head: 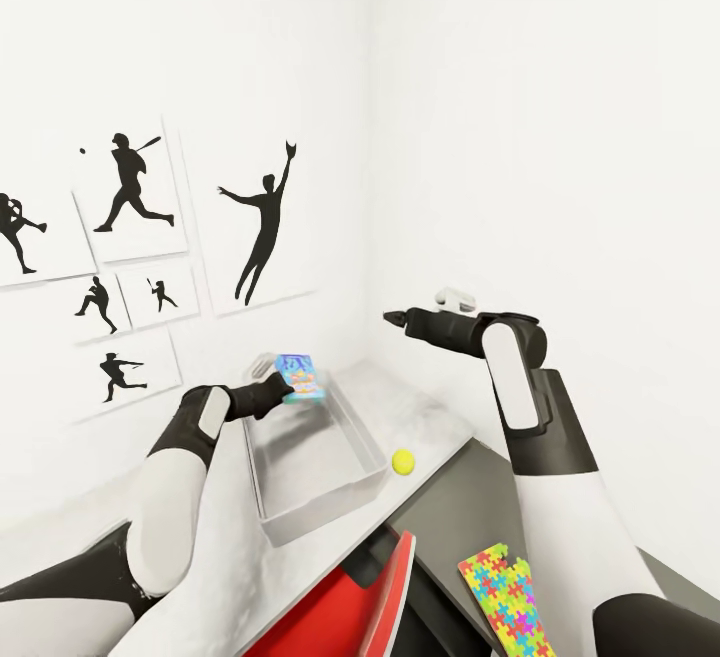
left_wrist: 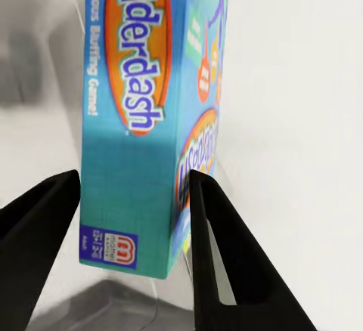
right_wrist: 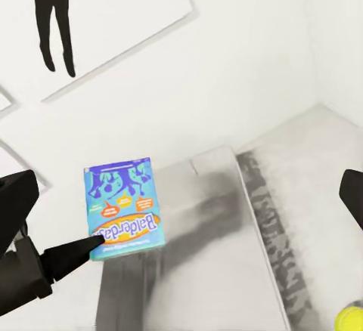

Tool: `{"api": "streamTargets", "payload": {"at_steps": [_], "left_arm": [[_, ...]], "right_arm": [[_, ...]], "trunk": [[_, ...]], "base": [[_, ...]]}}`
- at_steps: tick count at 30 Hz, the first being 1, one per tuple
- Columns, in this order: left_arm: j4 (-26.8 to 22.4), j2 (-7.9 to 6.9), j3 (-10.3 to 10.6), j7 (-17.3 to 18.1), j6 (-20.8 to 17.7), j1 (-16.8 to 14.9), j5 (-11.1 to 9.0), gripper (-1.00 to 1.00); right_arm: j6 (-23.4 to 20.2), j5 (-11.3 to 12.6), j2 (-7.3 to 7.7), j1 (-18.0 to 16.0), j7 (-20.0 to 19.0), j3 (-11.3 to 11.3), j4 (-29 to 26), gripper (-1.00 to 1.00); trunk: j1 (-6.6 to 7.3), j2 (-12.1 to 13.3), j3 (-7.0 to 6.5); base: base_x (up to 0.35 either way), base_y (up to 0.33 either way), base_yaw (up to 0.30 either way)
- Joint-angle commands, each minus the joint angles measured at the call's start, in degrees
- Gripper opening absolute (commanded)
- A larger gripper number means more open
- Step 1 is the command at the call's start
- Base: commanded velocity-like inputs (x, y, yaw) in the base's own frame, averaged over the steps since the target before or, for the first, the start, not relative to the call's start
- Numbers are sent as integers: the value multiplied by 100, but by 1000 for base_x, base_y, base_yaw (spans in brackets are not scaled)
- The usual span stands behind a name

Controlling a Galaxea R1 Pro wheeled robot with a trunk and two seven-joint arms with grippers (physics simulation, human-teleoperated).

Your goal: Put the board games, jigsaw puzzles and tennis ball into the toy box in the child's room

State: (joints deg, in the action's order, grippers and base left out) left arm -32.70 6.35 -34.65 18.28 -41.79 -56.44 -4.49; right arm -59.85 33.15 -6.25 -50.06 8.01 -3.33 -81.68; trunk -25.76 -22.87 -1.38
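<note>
Left gripper (head: 285, 389): black wedge-shaped fingers (left_wrist: 45, 218) clamped across the short edge of the blue board game (head: 301, 376), a thin flat printed carton, glossy teal with an orange oval and blue "Balderdash" lettering. The box stands upright, held over the far end of the toy box (head: 270, 512).

Toy box: shallow light grey bin, smooth sloping walls, set on the table (head: 440, 417) close against the wall; its inside looks bare from here.

Step in hand, by my reckoning: delivery of this board game into the bin. The next move calls for lowering the carton between the walls, tipping it flat so it does not lean on the rim, then releasing.

Right gripper (head: 396, 318): raised above the table near the corner, carrying nothing; fingers spread wide apart at the frame edges of its wrist view.

Tennis ball (head: 403, 461): small, yellow-green, round, resting on the white tabletop just beside the bin's near corner.

Jigsaw puzzle (head: 506, 599): thin sheet of interlocking pieces, yellow, pink, green and blue, lying on the lower dark grey side unit (head: 470, 507).

Red chair (head: 355, 612): smooth moulded shell, tucked at the table's near edge.

Wall: white, with black baseball-player silhouettes (head: 262, 217).
</note>
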Motion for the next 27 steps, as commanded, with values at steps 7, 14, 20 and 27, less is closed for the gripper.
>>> {"api": "streamTargets", "payload": {"at_steps": [7, 14, 20, 27], "left_arm": [[437, -68, -41, -169, 425, -7, -67, -100], [493, -96, -36, -377, 520, -10, -155, -100], [493, -97, -34, -401, 521, -15, -336, -100], [496, -92, -33, -429, 530, -75, -350, -100]], "right_arm": [[-15, 76, -7, 21, 60, -16, -1, 100], [-15, 77, -7, 22, 60, -15, 6, 100], [-15, 72, -7, 22, 60, -10, 17, 100], [-15, 70, -7, 22, 60, -18, 21, 100]], "trunk": [[-2, -5, 34], [-2, -5, 96], [-2, -5, 151], [-2, -5, 216]], "base": [[0, 0, 0], [0, 0, 0], [0, 0, 0], [0, 0, 0]]}}
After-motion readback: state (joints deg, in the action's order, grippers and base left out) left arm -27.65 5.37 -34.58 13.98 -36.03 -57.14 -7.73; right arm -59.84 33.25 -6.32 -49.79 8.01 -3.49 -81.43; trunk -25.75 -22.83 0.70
